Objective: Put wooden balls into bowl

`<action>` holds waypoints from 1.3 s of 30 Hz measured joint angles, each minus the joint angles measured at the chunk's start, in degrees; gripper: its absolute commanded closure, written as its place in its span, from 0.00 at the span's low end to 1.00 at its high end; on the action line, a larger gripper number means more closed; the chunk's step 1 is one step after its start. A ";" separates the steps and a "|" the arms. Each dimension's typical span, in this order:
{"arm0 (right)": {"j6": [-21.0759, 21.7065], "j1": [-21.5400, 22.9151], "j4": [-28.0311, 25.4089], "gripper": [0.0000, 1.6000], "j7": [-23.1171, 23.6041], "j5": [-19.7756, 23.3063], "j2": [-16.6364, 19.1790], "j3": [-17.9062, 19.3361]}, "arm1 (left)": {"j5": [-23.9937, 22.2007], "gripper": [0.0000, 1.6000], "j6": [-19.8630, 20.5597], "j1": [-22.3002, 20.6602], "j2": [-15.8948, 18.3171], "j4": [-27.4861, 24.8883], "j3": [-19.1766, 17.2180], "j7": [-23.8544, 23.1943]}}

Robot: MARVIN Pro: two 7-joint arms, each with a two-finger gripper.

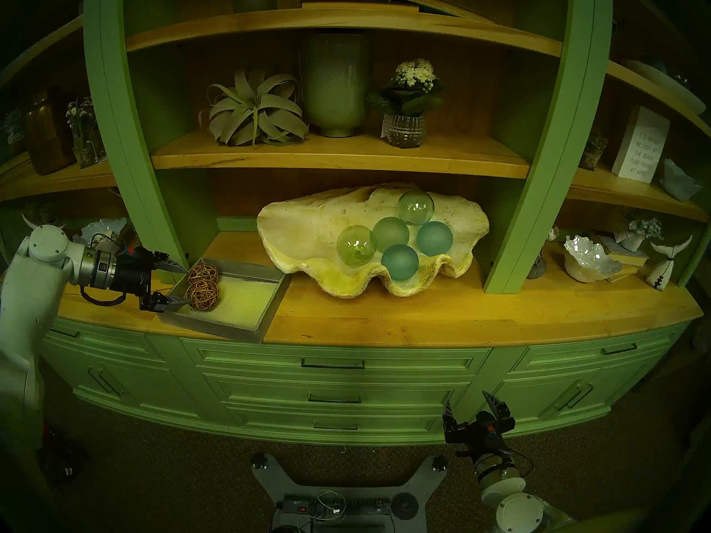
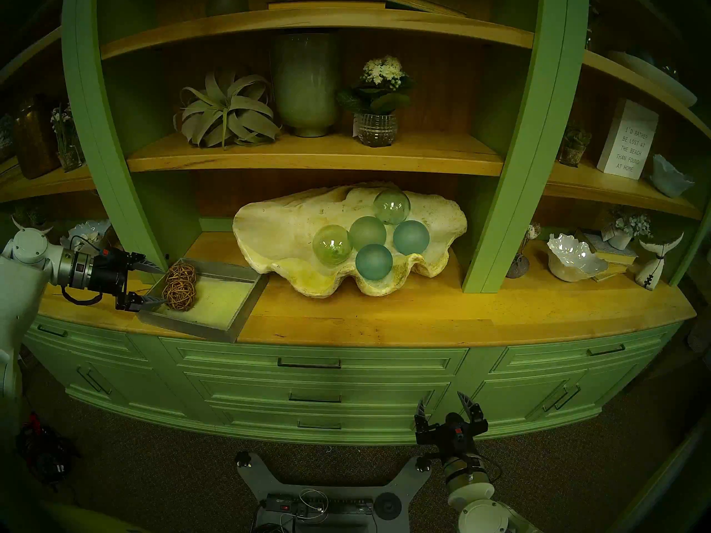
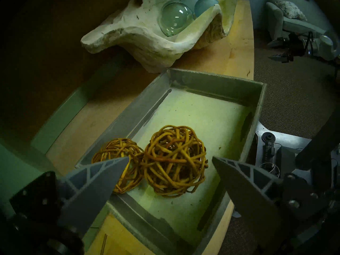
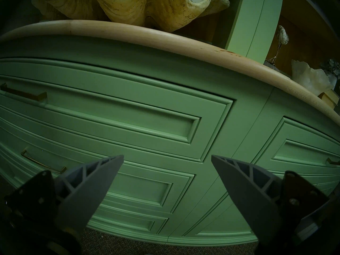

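Two brown woven rattan balls lie touching in the left end of a grey square tray (image 1: 265,313): the near ball (image 1: 203,295) (image 3: 174,161) and the far ball (image 1: 202,273) (image 3: 117,153). My left gripper (image 1: 187,284) (image 3: 170,159) is open at the tray's left edge, its fingers either side of the near ball, not closed on it. The giant clam shell bowl (image 1: 296,228) (image 3: 132,35) stands to the tray's right and holds several glass balls (image 1: 400,262). My right gripper (image 1: 467,397) (image 4: 167,158) is open and empty, low before the drawers.
The tray and shell stand on a wooden counter (image 1: 461,313) between green uprights (image 1: 515,213). A shelf (image 1: 346,155) with plants and a vase hangs just above the shell. A white ruffled bowl (image 1: 590,257) and figurines stand at the right. Green drawers (image 4: 128,120) face the right gripper.
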 measured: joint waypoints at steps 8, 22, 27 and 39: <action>0.00 0.00 -0.01 0.00 0.00 0.02 0.00 0.00 | -0.01 0.00 -0.59 -3.08 -1.34 3.87 2.71 0.00; 0.00 0.00 -0.04 0.00 0.00 0.01 0.00 0.00 | 1.89 0.00 -2.62 -8.94 -2.33 9.25 9.70 0.01; 0.00 0.00 -0.04 0.00 0.00 0.01 0.00 0.00 | 2.68 0.00 -3.36 -11.06 -2.61 11.16 11.88 0.02; 0.00 0.00 -0.05 0.00 0.00 0.01 0.00 0.00 | 1.98 0.00 -4.26 -15.78 -5.20 16.67 16.88 0.03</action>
